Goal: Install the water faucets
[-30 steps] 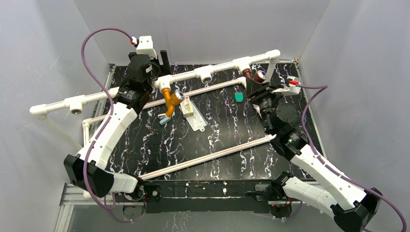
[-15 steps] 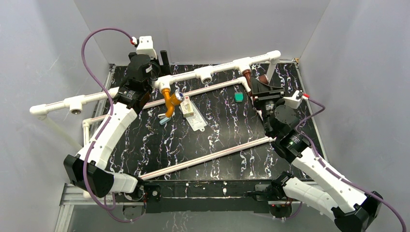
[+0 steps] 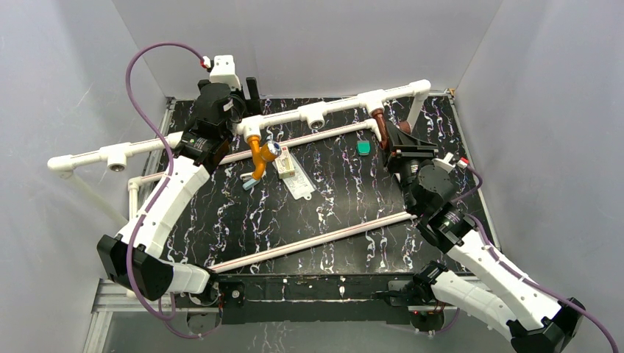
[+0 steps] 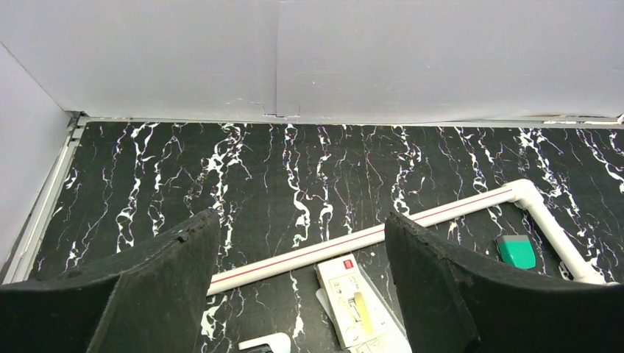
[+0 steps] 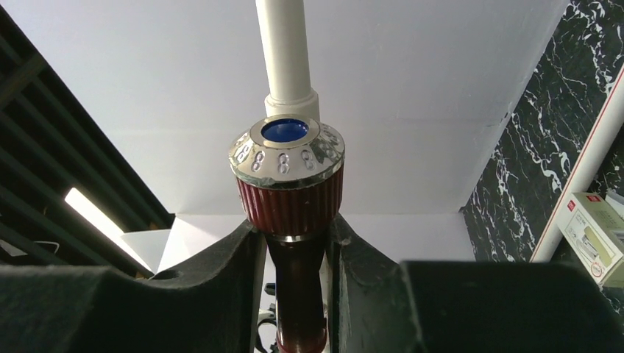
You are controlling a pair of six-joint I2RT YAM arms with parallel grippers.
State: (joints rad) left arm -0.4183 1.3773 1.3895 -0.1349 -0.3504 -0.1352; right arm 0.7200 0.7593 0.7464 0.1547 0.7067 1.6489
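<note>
Two small plastic taps show. The dark reddish-brown faucet stands upright between the right gripper's black fingers, which are clamped on its smooth body from both sides. Its ribbed red collar and silvery round knob with a blue cap rise just above the fingertips. Straight beyond the knob, a white pipe end lines up with it; whether they touch cannot be told. From above, this faucet sits at the tip of the right gripper, close under a tee socket of the long white pipe run.

The orange-yellow faucet with a silvery knob hangs from another socket of that pipe run, just beside the left gripper, on the side nearer the arm bases, spout angled down toward the black marbled table.

The left gripper's fingers are spread wide apart with nothing between them. Beyond and below their gap lies a thin white pipe with a red stripe, and nearer the gap a white printed packet. A small green flat piece rests past the right-hand finger in the left wrist view, inside the pipe's elbow bend.
</note>
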